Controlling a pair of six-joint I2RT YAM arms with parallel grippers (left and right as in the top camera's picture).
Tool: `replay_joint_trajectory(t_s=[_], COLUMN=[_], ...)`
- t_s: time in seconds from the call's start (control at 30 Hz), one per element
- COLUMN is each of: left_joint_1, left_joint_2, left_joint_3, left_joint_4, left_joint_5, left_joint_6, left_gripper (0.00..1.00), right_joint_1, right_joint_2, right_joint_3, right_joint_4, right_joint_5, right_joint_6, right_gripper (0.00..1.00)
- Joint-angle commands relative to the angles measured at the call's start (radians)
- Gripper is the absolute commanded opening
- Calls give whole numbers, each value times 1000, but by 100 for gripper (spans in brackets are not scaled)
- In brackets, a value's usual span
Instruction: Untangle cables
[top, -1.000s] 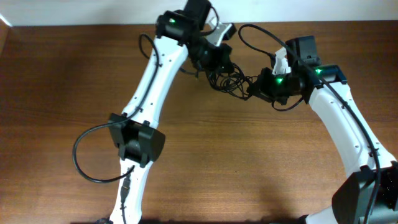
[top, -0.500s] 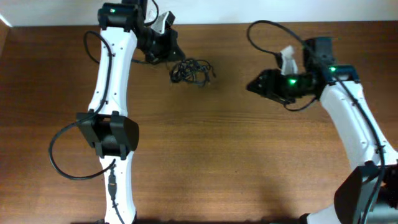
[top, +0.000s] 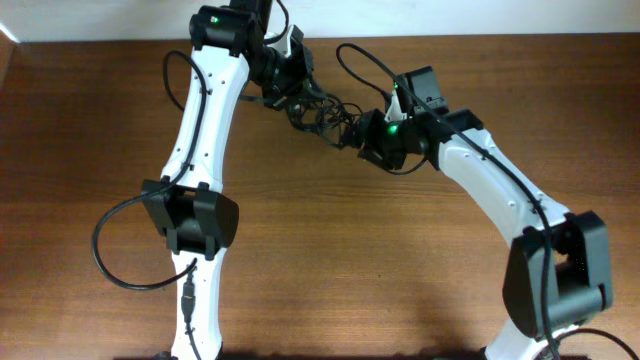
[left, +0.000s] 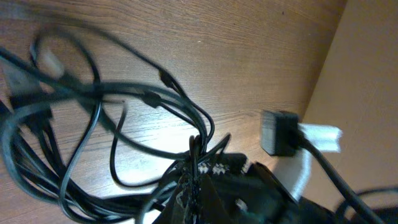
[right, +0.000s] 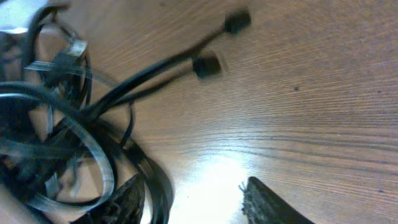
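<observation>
The left gripper (left: 196, 186) had its jaws drawn narrow. It seemed to pinch a few strands of the cables (top: 322, 117) where they ran into its tip, but the wrist view was blurred, so this is only a judgement. The right gripper (right: 193, 198) stood wide and held nothing. There was bare wood between its fingers, and one loop lay just beside one of them. The cables hung as one knotted bunch above the table (top: 400, 260), near its far edge, between the two grippers. Two plug ends (right: 207, 65) stuck out free from the bunch.

The danger, I think, was in the next grasp. If the right gripper closed on several strands together, or on a strand that the left one also held, pulling apart would tighten the knot instead of opening it. A plug end could also catch in a loop. The two wrists were very near each other, so a small wrong move could make them collide.
</observation>
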Motion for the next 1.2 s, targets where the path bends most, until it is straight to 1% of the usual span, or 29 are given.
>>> replay_joint_trajectory(t_s=[0.0, 0.03, 0.07, 0.1, 0.13, 0.17, 0.2, 0.23, 0.3, 0.33, 0.43, 0.47, 0.5, 0.53, 0.57, 0.6, 0.67, 0.7, 0.77, 0.8, 0.83, 0.87, 0.9, 0.93, 0.97, 1.0, 1.03, 1.1, 1.17], left_joint_1=[2, 2, 2, 2, 2, 2, 2, 4, 28, 45, 96, 109, 114, 114, 109, 104, 65, 42, 5, 0, 4, 21, 39, 64, 76, 82, 71, 37, 7], left_joint_2=[-17, -17, -17, -17, -17, -17, -17, -17, -17, -17, -16, -16, -16, -16, -17, -16, -16, -16, -16, -16, -16, -16, -16, -16, -16, -16, -16, -16, -16], left_joint_3=[18, 18, 18, 18, 18, 18, 18, 18, 18, 18, 18, 17, 16, 16, 16, 16, 16, 16, 16, 16, 16, 16, 16, 16, 16, 16, 16, 16, 16], left_joint_4=[5, 6, 6, 6, 6, 13, 31, 32, 32, 33, 17, 4, -6, -7, -18, -31, -101, -137, -143, -137, -128, -120, -109, -96, -93, -93, -97, -104, -129], left_joint_5=[26, 26, 26, 27, 34, 72, 90, 90, 85, 76, -252, -391, -458, -468, -464, -454, -287, -219, -214, -234, -294, -349, -369, -367, -364, -357, -346, -321, -314], left_joint_6=[17, 17, 17, 17, 16, 13, 13, 13, 47, 92, 104, 104, 108, 166, 217, 259, 586, 721, 777, 776, 775, 722, 664, 623, 615, 615, 615, 619, 650], left_gripper=[0, 0, 0, 0, 0, 0, 0, 0, 0, 0, 0, 0, 0, 5, 16, 17, 15, 15, 15, 15, 13, 13, 15, 17, 19, 21, 19, 19, 17], right_joint_1=[10, 10, 9, 10, 10, 15, 23, 23, 21, 19, -26, -64, -93, -103, -103, -101, -101, -101, -81, -61, -28, -16, -11, -13, -26, -82, -130, -213, -256], right_joint_2=[38, 39, 39, 39, 41, 42, 42, 42, 38, 16, -145, -203, -236, -243, -240, -239, -238, -238, -220, -195, -142, -116, -108, -108, -108, -108, -108, -108, -108], right_joint_3=[6, 6, 7, 6, 6, 6, 6, 6, 7, 7, 10, 10, 10, 10, 9, 9, 9, 9, 8, 6, 6, 6, 7, 8, 16, 22, 23, 23, 23], right_joint_4=[28, 60, 102, 124, 143, 151, 132, 105, -20, -76, -212, -264, -305, -323, -328, -327, -319, -306, -294, -323, -407, -459, -467, -487, -523, -575, -581, -582, -585], right_joint_5=[8, -4, -23, -23, -21, -9, -3, -3, -3, 2, 61, 60, 56, 52, 30, 21, 19, 19, 52, 82, 160, 218, 217, 218, 222, 265, 252, 182, 179], right_joint_6=[8, 8, 9, 13, 35, 35, 27, -1, -118, -175, -283, -309, -317, -325, -327, -326, -216, -143, -138, -167, -216, -234, -269, -314, -346, -365, -394, -486, -522], right_gripper=[50, 51, 56, 57, 57, 45, 16, 4, 4, 4, 4, 4, 4, 4, 4, 4, 4, 4, 4, 4, 4, 4, 14, 58, 77, 85, 90, 91, 91])
